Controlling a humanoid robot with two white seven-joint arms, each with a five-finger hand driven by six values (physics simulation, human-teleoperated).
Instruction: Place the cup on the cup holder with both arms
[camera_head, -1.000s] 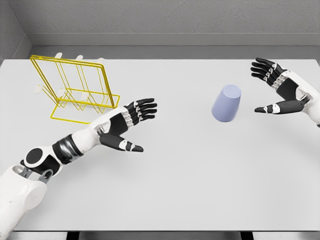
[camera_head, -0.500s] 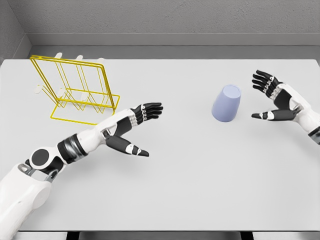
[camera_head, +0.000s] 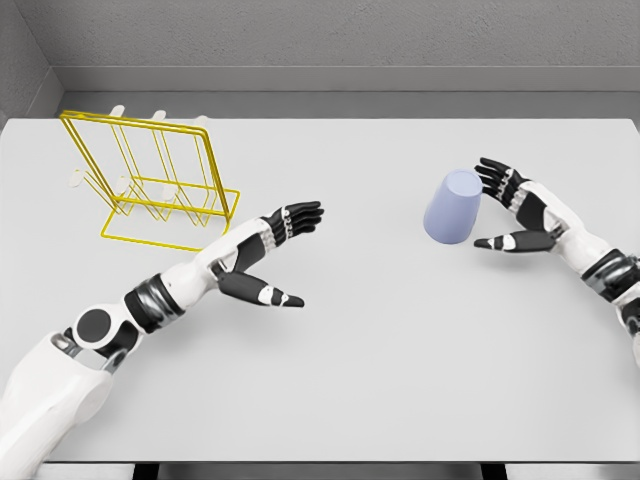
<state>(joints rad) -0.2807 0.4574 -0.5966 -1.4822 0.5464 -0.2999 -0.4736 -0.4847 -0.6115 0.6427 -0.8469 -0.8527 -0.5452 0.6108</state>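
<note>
We see a pale lavender-blue tapered cup (camera_head: 453, 207) on the white tabletop (camera_head: 400, 350), right of the middle; it appears to stand mouth down, its closed flat end up and leaning slightly toward the far side. Our right hand (camera_head: 510, 210), black-fingered with white segments on a white arm that enters from the right edge, sits just beside the cup on its right. Its fingers (camera_head: 495, 175) are spread and reach up near the cup's upper edge, while the thumb points left toward the cup's lower part; we cannot tell whether any fingertip actually touches the cup, and the hand grips nothing. Our left hand (camera_head: 268, 250) hovers over the table left of the middle, well apart from the cup, with its fingers stretched out toward the right and the thumb held lower, also holding nothing. Its arm runs back to the lower left corner. The yellow wire cup holder (camera_head: 150, 180) stands at the far left of the table, its frame upright with white-tipped pegs along the top, behind and to the left of the left hand.
</note>
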